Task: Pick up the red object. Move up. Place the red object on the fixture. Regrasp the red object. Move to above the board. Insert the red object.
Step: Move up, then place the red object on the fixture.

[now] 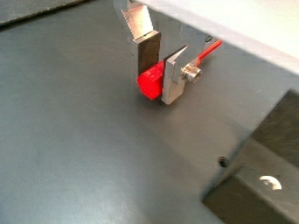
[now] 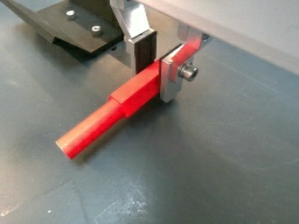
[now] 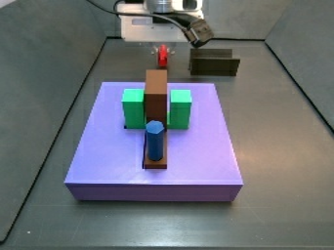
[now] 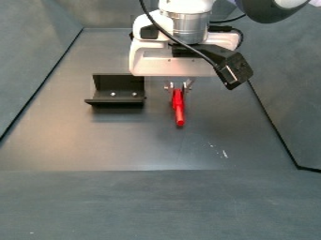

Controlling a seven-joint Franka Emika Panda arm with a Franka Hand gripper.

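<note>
- I am seeing the end effector [image 2: 156,61] sitting low over the dark bench [image 2: 222,149], its two flat silver finger plates closed in on the red object [image 2: 107,121] near one end of the stick.
- In both wrist views the fingers [image 1: 174,79] are pressing the red object [image 1: 149,82] from either side, with the dark pads against its wider end section.
- The red object is lying flat on the bench floor; in a wrist view its slimmer length is running out from between the fingers toward the camera, resting on the surface.
- In a side view the end effector [image 4: 178,87] is hanging below the white wrist housing, and the red object [image 4: 178,106] is stretching out beneath it along the floor.
- The fixture [image 4: 114,92] is standing just beside the end effector in that side view, apart from the red object and not touching it.
- In a wrist view a corner of the fixture [image 2: 73,28] is showing behind the fingers, with screw heads on its base plate.
- In a side view the board [image 3: 156,146] is lying well apart from the end effector [image 3: 162,51], nearer the camera.
- The board is carrying two green blocks [image 3: 133,108], a long brown bar [image 3: 156,112] between them, and an upright blue peg [image 3: 154,140] at the near part of the bar.
- The red object [image 3: 162,54] is showing only as a small red sliver beyond the brown bar's far end.
</note>
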